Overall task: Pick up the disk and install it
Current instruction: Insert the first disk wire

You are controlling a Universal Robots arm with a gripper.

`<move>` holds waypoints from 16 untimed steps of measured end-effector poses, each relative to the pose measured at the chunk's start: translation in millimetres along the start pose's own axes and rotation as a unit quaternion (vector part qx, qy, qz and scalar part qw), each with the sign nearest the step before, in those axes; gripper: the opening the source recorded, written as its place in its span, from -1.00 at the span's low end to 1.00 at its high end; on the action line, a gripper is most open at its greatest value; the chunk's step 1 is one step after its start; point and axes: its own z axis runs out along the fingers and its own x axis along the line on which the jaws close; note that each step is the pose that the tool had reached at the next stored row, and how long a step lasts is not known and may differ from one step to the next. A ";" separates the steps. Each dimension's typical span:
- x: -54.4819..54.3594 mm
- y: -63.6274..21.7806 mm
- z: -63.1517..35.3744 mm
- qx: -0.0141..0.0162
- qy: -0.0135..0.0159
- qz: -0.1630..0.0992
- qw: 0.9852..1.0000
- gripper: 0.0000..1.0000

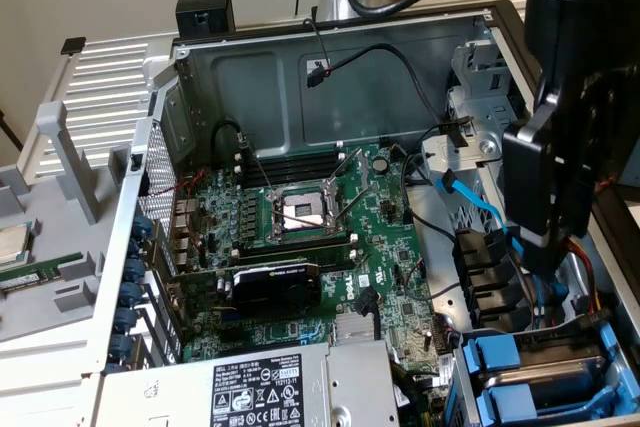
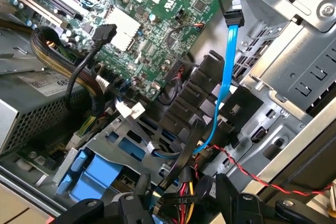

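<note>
The gripper (image 2: 179, 199) hangs over the drive cage (image 2: 131, 148) in a corner of the open computer case (image 1: 400, 57). Its two black fingers (image 2: 223, 192) stand apart, gripping nothing, and loose wires show through the gap between them. The disk (image 1: 525, 354) sits just below the hand, slid into the cage with its blue rail frame facing out. A second blue-railed tray (image 1: 515, 405) lies right beside it. A blue flat cable (image 2: 229, 77) runs ahead of the fingers, with the motherboard (image 1: 330, 247) farther off. A red-and-black twisted wire (image 2: 252, 169) passes close by one finger
</note>
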 end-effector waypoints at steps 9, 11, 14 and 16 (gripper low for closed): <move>5.0 -1.0 -13.7 0.010 0.000 0.001 1.000 0.22; 6.3 -1.3 -17.1 0.012 -0.001 0.002 1.000 0.22; 7.9 -2.3 -23.4 0.013 -0.002 0.002 1.000 0.22; 8.9 -3.3 -28.5 0.014 -0.003 0.002 1.000 0.22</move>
